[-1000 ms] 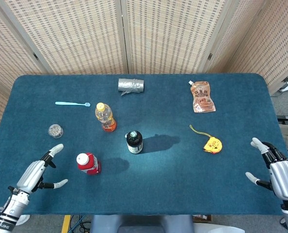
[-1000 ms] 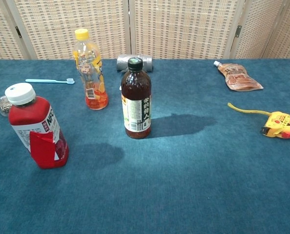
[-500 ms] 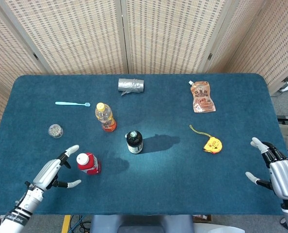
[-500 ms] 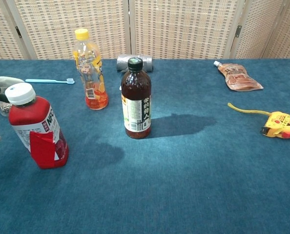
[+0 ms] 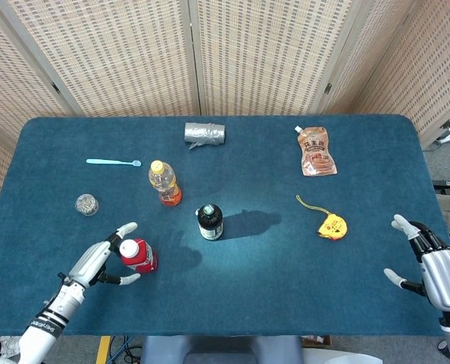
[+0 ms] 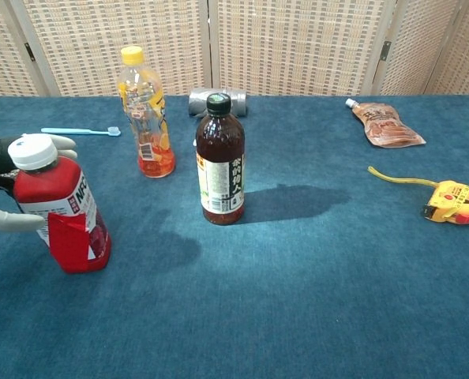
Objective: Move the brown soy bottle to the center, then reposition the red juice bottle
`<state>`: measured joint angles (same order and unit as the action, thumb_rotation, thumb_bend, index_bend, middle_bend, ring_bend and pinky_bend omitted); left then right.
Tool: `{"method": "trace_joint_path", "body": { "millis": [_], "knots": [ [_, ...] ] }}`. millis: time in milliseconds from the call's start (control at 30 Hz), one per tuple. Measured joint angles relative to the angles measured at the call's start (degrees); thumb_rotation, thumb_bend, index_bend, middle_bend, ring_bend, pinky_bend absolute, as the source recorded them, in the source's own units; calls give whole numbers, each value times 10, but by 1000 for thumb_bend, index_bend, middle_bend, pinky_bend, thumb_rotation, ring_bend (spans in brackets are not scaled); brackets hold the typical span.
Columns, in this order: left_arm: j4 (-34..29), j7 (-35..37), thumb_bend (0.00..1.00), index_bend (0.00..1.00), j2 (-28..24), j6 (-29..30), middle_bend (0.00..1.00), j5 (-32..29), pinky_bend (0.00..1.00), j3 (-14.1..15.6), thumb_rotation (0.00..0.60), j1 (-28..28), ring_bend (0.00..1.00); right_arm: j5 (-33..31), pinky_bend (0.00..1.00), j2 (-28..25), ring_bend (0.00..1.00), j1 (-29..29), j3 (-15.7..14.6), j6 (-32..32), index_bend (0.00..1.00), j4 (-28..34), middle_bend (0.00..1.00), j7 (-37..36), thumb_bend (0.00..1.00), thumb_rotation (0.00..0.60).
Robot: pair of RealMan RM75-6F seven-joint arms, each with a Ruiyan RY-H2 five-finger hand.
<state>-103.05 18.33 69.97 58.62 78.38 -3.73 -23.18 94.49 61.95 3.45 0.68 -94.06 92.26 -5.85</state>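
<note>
The brown soy bottle (image 5: pixel 210 221) (image 6: pixel 221 162) stands upright near the table's middle. The red juice bottle (image 5: pixel 138 255) (image 6: pixel 59 209), white-capped, stands upright at the front left. My left hand (image 5: pixel 100 258) (image 6: pixel 1 185) is right beside the juice bottle on its left, fingers spread on either side of it, not closed around it. Far off at the front right edge, my right hand (image 5: pixel 433 265) sits with fingers apart and holds nothing; the chest view does not show it.
An orange drink bottle (image 5: pixel 165 183) stands behind the juice bottle. A blue toothbrush (image 5: pixel 114 161), a small jar (image 5: pixel 86 204), a grey roll (image 5: pixel 204 134), a sauce pouch (image 5: pixel 315 151) and a yellow tape measure (image 5: pixel 331 225) lie on the blue table (image 5: pixel 270 280).
My left hand moved rightward across the front left of the table until its spread fingers flank the red juice bottle. Both bottles and the right hand stayed put.
</note>
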Motion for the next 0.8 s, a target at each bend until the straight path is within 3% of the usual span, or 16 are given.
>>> {"method": "trace_joint_path", "body": {
  "millis": [567,800],
  "knots": [
    [10,-10,122,162,35,-26,114,-55,371,-14,600,-21,165,1,427,0,177,-3,7,3,116,-5,261,-8,0,600],
    [16,-30,122,244,55,-15,210,-91,412,-24,600,-20,231,3,427,0,176,-4,8,3,118,-7,261,-11,0,600]
  ]
}}
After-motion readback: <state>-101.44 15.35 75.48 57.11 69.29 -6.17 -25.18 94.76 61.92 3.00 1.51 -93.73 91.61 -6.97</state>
